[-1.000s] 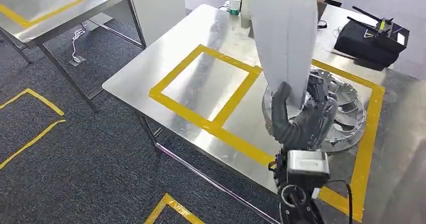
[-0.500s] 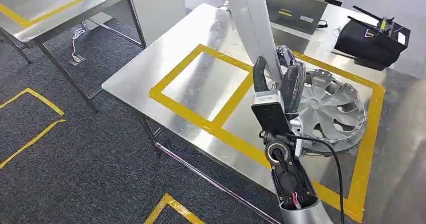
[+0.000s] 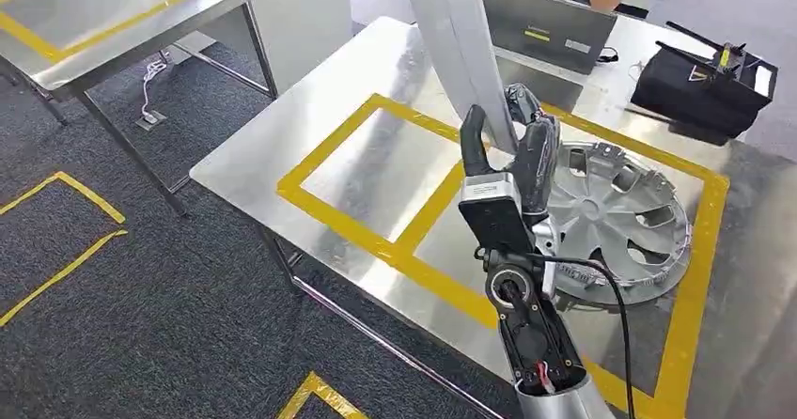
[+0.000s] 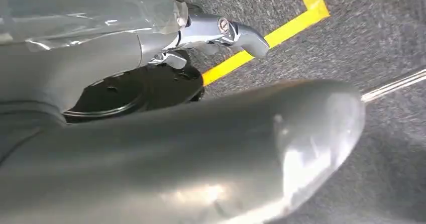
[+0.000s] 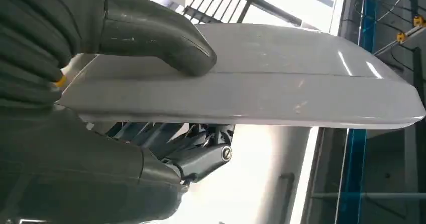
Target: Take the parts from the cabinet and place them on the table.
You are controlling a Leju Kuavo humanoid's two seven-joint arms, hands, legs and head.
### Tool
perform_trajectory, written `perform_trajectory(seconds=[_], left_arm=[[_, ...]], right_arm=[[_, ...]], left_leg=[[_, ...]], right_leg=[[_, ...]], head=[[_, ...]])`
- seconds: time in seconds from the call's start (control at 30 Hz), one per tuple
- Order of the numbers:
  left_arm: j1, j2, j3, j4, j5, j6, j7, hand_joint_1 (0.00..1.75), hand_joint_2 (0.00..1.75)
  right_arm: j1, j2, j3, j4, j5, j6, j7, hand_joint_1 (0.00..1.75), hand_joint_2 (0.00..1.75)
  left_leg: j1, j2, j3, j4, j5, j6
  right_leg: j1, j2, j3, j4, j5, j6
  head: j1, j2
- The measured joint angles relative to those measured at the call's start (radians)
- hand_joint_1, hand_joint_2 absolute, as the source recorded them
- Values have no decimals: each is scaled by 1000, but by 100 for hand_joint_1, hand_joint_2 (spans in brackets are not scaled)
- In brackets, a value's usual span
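Head view: laptop [image 3: 548, 26], hubcap [image 3: 616, 214] behind panel [image 3: 461, 43].

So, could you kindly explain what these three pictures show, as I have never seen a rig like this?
It is a humanoid robot with two arms. The wide picture looks down from its head: its right robot hand grips a long white panel above a steel table marked with yellow tape. A silver wheel cover lies on the table, with a laptop and black bag further back. The right wrist camera shows the same hand's thumb pressed on the panel. The left wrist camera looks down at carpet, past the left robot hand; whether it holds anything is unclear.
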State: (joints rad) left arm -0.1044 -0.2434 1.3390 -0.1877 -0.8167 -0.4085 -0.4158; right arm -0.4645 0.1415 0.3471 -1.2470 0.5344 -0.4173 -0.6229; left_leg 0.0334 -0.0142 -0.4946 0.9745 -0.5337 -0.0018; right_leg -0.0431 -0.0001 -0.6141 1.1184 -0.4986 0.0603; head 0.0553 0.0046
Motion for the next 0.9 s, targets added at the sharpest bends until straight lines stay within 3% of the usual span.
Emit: perform_trajectory(seconds=[0.03, 0.07, 0.1, 0.13, 0.17, 0.23, 0.27, 0.3, 0.37, 0.4, 0.43, 0.47, 0.5, 0.53, 0.57, 0.6, 0.63, 0.67, 0.7, 0.8, 0.9], left_arm=[[1, 2, 0, 0, 0, 2, 0, 0, 0], [0, 8, 0, -1, 1, 14, 1, 0, 0], [0, 8, 0, 0, -2, 34, 5, 0, 0], [1, 7, 0, 0, -8, 67, 8, 0, 0], [1, 4, 0, 0, -11, 91, 5, 0, 0], [-5, 3, -1, 0, -17, 105, -5, 0, 0], [-9, 3, -1, 0, -19, 107, -9, 0, 0], [-11, 2, -1, 0, -19, 113, -11, 0, 0], [-9, 2, -1, 0, -20, 116, -19, 0, 0], [-9, 2, -1, 0, -20, 116, -21, 0, 0], [-9, 3, -1, 0, -20, 116, -22, 0, 0], [-9, 3, -1, 0, -20, 116, -23, 0, 0], [-9, 3, -1, 0, -20, 116, -24, 0, 0], [-9, 4, -1, 0, -20, 116, -25, 0, 0], [-11, 11, -1, -1, -20, 116, -25, 0, 0], [-11, 11, -2, 0, -20, 116, -27, 0, 0], [-9, 11, -1, 0, -20, 116, -29, 0, 0], [-8, 12, -1, 0, -20, 116, -29, 0, 0], [-7, 12, -1, 0, -20, 117, -29, 0, 0], [-10, 9, -1, 0, -21, 115, -31, 0, 0], [-11, 3, -2, 0, -23, 113, -32, 0, 0]], right_arm=[[3, -2, 0, 4, -2, -1, 0, 175, 175], [10, -7, 1, 15, -3, -2, -1, 175, 175], [14, -8, 2, 18, -3, -3, -5, 175, 175], [21, -7, 0, 18, -5, -3, -5, 175, 175], [19, -5, 0, 18, -6, -6, -6, 175, 175], [6, 0, 1, 17, -5, -7, -11, 175, 175], [4, 3, 1, 17, -5, -8, -11, 175, 175], [3, 3, 1, 17, -4, -8, -10, 175, 175], [4, 4, 2, 19, -2, -10, -7, 175, 175], [4, 4, 2, 20, -2, -11, -6, 175, 175], [4, 4, 2, 22, -2, -11, -6, 175, 175], [4, 5, 2, 24, -2, -12, -6, 175, 175], [4, 5, 2, 26, -2, -13, -5, 175, 175], [4, 5, 2, 27, -2, -14, -5, 175, 175], [5, 5, 2, 29, -2, -14, -4, 175, 175], [5, 3, 2, 33, -2, -15, -3, 175, 175], [5, 4, 1, 37, -3, -15, 2, 175, 175], [4, 5, 1, 39, -2, -15, 4, 175, 175], [1, 5, 0, 42, -2, -15, 8, 175, 175], [-26, 7, 0, 66, 8, -17, 16, 175, 175], [-59, 11, -2, 108, 15, -20, 29, 175, 175]], left_leg=[[3, -1, 8, 4, -13, -13], [2, -3, 19, 10, -12, -21], [5, -4, -3, 28, -14, -29], [8, -2, -8, 31, -24, -37], [10, 3, 1, 30, -27, -43], [12, 8, -10, 48, -25, -44], [11, 11, -35, 94, -28, -44], [10, 11, -80, 166, -43, -47], [3, 11, -189, 311, -90, -45], [-2, 11, -234, 346, -91, -40], [-8, 11, -250, 330, -62, -32], [-17, 11, -245, 276, -10, -21], [-28, 10, -221, 185, 58, -8], [-43, 10, -193, 90, 123, 13], [-52, 15, -186, 70, 114, 29], [-57, 7, -185, 70, 99, 36], [-58, 0, -159, 52, 103, 48], [-58, 1, -153, 42, 100, 46], [-53, 3, -150, 35, 114, 31], [-49, 3, -145, 32, 97, 6], [-48, 3, -145, 31, 95, 5]], right_leg=[[-11, 0, 13, -75, 40, 10], [1, 2, -6, -55, 33, 11], [11, -5, 2, -69, 13, -14], [15, 0, -5, -54, 15, -31], [19, 1, -8, -47, 5, -45], [14, 4, 13, -56, 2, -55], [14, 4, 24, -63, -2, -62], [17, 4, 35, -68, -7, -68], [25, 4, 48, -69, -20, -79], [30, 5, 55, -69, -27, -82], [33, 7, 63, -70, -33, -84], [36, 10, 72, -71, -40, -85], [38, 12, 82, -72, -47, -86], [40, 13, 89, -72, -53, -86], [35, 13, 94, -80, -55, -85], [30, 15, 96, -85, -55, -82], [28, 14, 94, -88, -59, -75], [28, 13, 94, -91, -60, -71], [33, 13, 99, -87, -57, -71], [34, 12, 108, -101, -61, -65], [35, 12, 112, -110, -62, -64]], head=[[2, 0], [2, 0], [5, 0], [-4, 0], [-2, 0], [-6, 0], [-10, 0], [-11, 0], [-11, 0], [-11, 0], [-11, 0], [-12, 0], [-12, 0], [-12, 0], [-7, 0], [-11, 0], [-22, 0], [-27, 0], [-25, 0], [-26, 0], [-25, 0]])
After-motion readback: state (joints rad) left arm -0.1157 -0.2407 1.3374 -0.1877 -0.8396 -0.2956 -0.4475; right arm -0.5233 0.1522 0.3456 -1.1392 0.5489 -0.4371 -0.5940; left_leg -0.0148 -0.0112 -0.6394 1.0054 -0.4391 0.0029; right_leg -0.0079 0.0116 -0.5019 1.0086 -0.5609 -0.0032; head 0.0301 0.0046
